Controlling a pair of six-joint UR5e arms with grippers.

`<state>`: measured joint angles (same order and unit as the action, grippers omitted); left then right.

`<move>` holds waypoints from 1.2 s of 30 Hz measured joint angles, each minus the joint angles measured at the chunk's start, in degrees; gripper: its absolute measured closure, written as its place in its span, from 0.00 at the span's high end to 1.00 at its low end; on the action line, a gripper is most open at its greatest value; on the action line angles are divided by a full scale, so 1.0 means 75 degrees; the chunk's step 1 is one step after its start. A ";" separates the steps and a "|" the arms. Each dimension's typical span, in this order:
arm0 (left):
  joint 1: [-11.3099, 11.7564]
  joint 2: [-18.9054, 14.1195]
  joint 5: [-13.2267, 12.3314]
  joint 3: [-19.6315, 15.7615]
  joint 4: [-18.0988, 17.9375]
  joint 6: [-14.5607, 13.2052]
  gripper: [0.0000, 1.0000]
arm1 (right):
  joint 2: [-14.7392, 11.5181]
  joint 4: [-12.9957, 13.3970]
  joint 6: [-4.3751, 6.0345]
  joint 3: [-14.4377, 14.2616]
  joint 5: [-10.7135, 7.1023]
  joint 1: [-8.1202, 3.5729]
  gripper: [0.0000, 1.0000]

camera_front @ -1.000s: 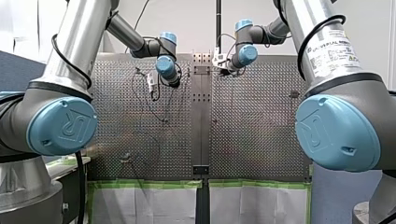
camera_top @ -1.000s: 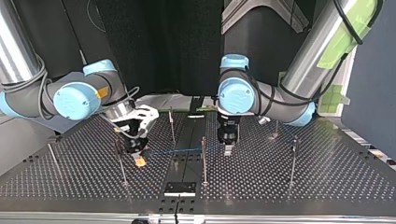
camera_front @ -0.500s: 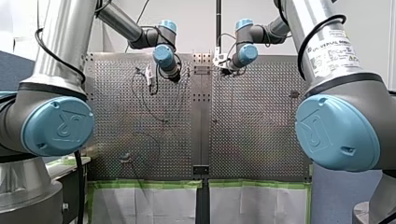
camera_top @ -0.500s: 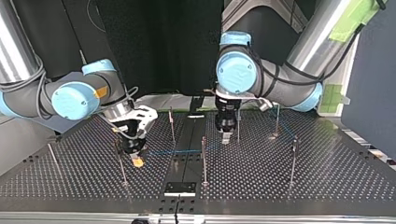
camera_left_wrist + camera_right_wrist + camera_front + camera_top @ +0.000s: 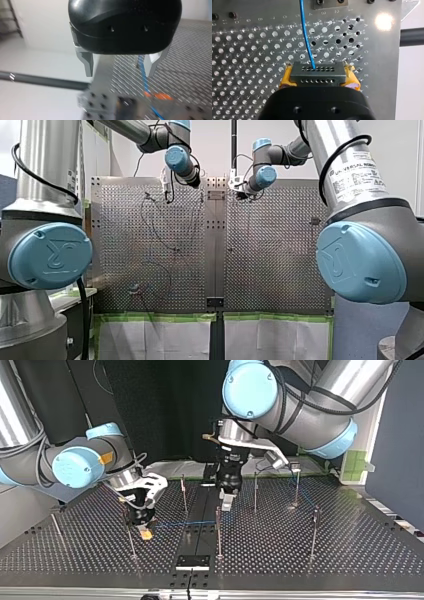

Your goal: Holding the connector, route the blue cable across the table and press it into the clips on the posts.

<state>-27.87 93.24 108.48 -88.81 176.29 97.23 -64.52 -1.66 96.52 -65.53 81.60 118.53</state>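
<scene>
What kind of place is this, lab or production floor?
Likely a robotics lab bench: perforated table studded with thin posts, my right gripper holding a connector on a blue cable.

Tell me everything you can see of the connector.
The connector is a dark grey, plastic-looking rectangular block with two rows of small holes in its face. The blue cable leaves a hole in the row farther from the gripper, near the middle, and runs ahead over the perforated table. My right gripper is shut on it, a yellow pad at each end.
</scene>
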 joint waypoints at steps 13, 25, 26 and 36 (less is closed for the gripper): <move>-0.0700 0.0566 0.0046 0.0708 0.0067 -0.0068 1.00 | -0.0006 0.0004 0.0009 0.0001 0.0008 0.0000 0.00; -0.0794 0.1345 0.0309 0.1480 0.0125 -0.0107 1.00 | -0.0005 0.0012 0.0021 0.0001 0.0008 -0.0022 0.00; -0.0791 0.1405 0.0308 0.1522 0.0122 -0.0108 1.00 | -0.0005 0.0013 0.0022 0.0001 0.0008 -0.0026 0.00; -0.0703 0.2087 0.0335 0.1778 0.0161 -0.0115 1.00 | 0.0000 0.0024 0.0034 0.0001 0.0008 -0.0044 0.00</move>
<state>-33.15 108.89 110.99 -75.47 177.49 96.38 -64.52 -1.49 96.78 -65.53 81.66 118.20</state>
